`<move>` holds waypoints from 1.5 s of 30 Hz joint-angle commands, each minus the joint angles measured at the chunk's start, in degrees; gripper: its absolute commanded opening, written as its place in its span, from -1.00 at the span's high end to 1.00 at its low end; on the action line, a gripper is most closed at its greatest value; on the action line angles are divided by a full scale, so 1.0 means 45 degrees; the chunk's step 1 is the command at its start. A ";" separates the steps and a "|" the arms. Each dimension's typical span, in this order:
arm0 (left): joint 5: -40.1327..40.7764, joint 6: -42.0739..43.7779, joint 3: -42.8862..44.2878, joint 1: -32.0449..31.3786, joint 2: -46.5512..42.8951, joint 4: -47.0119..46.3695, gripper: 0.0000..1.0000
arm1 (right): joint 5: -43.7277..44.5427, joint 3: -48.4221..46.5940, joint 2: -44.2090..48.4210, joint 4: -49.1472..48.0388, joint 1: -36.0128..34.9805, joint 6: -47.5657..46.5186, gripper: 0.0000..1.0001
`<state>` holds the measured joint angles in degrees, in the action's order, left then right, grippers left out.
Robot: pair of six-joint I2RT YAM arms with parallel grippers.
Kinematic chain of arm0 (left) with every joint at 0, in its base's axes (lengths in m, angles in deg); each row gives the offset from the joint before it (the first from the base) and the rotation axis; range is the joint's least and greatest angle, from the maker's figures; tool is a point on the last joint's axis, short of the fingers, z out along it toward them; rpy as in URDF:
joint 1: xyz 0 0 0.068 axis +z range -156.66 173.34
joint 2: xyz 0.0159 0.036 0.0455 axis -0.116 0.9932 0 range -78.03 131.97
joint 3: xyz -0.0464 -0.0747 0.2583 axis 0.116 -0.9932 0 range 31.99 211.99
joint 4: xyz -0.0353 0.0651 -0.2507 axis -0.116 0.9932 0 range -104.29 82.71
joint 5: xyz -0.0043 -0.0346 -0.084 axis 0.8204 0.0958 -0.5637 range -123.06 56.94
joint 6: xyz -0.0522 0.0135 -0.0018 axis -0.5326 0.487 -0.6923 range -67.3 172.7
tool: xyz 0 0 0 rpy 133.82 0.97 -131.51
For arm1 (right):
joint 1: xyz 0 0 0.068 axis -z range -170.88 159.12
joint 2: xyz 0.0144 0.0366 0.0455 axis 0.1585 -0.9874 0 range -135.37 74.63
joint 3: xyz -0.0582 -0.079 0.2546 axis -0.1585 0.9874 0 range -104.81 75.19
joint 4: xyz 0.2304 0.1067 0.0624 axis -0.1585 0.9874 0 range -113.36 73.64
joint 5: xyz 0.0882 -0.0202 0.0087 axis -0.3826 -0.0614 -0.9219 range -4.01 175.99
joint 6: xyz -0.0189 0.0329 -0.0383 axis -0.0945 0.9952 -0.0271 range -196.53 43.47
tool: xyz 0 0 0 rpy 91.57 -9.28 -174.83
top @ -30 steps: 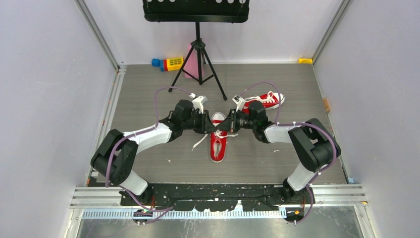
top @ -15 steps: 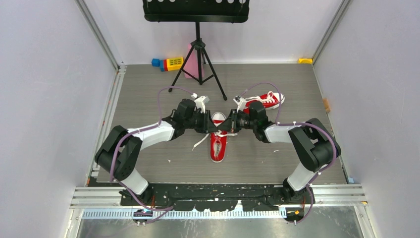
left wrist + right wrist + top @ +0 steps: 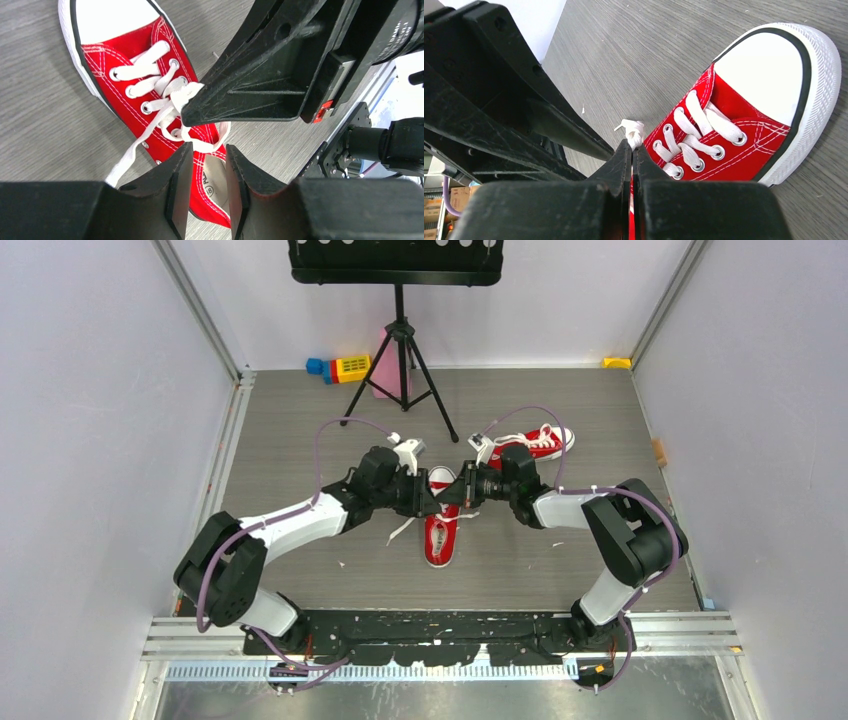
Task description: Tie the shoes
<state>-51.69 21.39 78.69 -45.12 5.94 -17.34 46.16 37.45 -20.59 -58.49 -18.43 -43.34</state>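
A small red canvas sneaker with a white toe cap point(image 3: 438, 532) stands on its sole near the middle of the grey wood-grain counter point(image 3: 290, 430), its toe pointing away from the arm bases. The two arms meet just above its lacing.

The right tool point(image 3: 632, 146) is closed, its fingertips pressed together on a bunched bit of white lace point(image 3: 634, 131) that it lifts just over the eyelets. The left wrist view shows the same pinch from the other side, with the lace gathered at the tip of the black wedge.

The left tool point(image 3: 209, 150) faces the right one across the shoe. Its two fingers point(image 3: 178, 186) stand apart with a clear gap and nothing sits between them; a loop of lace crosses just beyond their tips, over the shoe's opening. One loose lace end point(image 3: 403, 528) trails onto the counter on the left side of the shoe.

The second red sneaker point(image 3: 537, 443) lies farther back and to the right, beyond the right arm's wrist and well apart from the first.

At the far edge stand a black music stand on a tripod point(image 3: 400, 335), some coloured toy blocks point(image 3: 340, 367) and a small yellow piece point(image 3: 617, 362) in the right corner.
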 commanded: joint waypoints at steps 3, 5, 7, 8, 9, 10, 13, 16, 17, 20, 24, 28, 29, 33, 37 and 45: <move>0.0665 -0.0386 0.0083 -0.0347 0.0080 0.0419 0.34 | -0.0213 -0.0401 0.0418 -0.0644 -0.0052 0.0007 1.00; 0.0789 -0.0434 0.0189 -0.0390 0.0247 0.0582 0.34 | -0.0201 -0.0412 0.0418 -0.0648 -0.0050 0.0017 1.00; 0.0872 -0.0447 0.0208 -0.0399 0.0344 0.0603 0.33 | -0.0237 -0.0418 0.0418 -0.0649 -0.0050 0.0007 1.00; 0.0890 -0.0464 0.0233 -0.0399 0.0404 0.0610 0.33 | -0.0233 -0.0412 0.0418 -0.0635 -0.0050 0.0007 1.00; 0.0907 -0.0449 0.0261 -0.0404 0.0480 0.0628 0.35 | -0.0245 -0.0409 0.0418 -0.0638 -0.0050 0.0007 0.99; 0.0907 -0.0450 0.0317 -0.0405 0.0560 0.0637 0.36 | -0.0239 -0.0421 0.0418 -0.0636 -0.0050 0.0007 1.00; 0.0961 -0.0510 0.0338 -0.0418 0.0734 0.0614 0.41 | -0.0267 -0.0420 0.0418 -0.0631 -0.0050 0.0017 1.00; 0.0972 -0.0642 0.0213 -0.0438 0.0746 0.0258 0.40 | -0.0262 -0.0406 0.0438 -0.0637 -0.0050 0.0007 1.00; 0.0925 -0.0657 0.0209 -0.0438 0.0781 0.0159 0.40 | -0.0258 -0.0418 0.0420 -0.0614 -0.0050 0.0007 1.00; 0.0823 -0.0707 0.0310 -0.0438 0.0898 0.0009 0.41 | -0.0276 -0.0432 0.0403 -0.0613 -0.0050 0.0010 1.00; 0.0782 -0.0779 0.0424 -0.0441 0.0964 -0.0142 0.51 | -0.0269 -0.0424 0.0398 -0.0614 -0.0049 0.0007 1.00; 0.0745 -0.0728 0.0612 -0.0438 0.1101 -0.0086 0.73 | -0.0281 -0.0442 0.0392 -0.0603 -0.0049 0.0010 0.99; 0.0733 -0.0719 0.0635 -0.0438 0.1106 -0.0084 0.80 | -0.0275 -0.0455 0.0380 -0.0599 -0.0049 0.0008 1.00; 0.0738 -0.0591 0.0766 -0.0440 0.1040 0.0134 0.96 | -0.0272 -0.0475 0.0362 -0.0601 -0.0049 0.0009 0.99; 0.0769 -0.0414 0.0881 -0.0438 0.0915 0.0345 1.00 | -0.0285 -0.0479 0.0359 -0.0606 -0.0050 0.0007 1.00; 0.1162 -0.0073 0.1320 -0.0429 0.1000 0.0959 1.00 | -0.0318 -0.0497 0.0330 -0.0638 -0.0069 0.0046 1.00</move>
<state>-47.56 19.30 81.73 -46.85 10.68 -13.96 45.81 37.13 -20.59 -58.47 -18.43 -43.28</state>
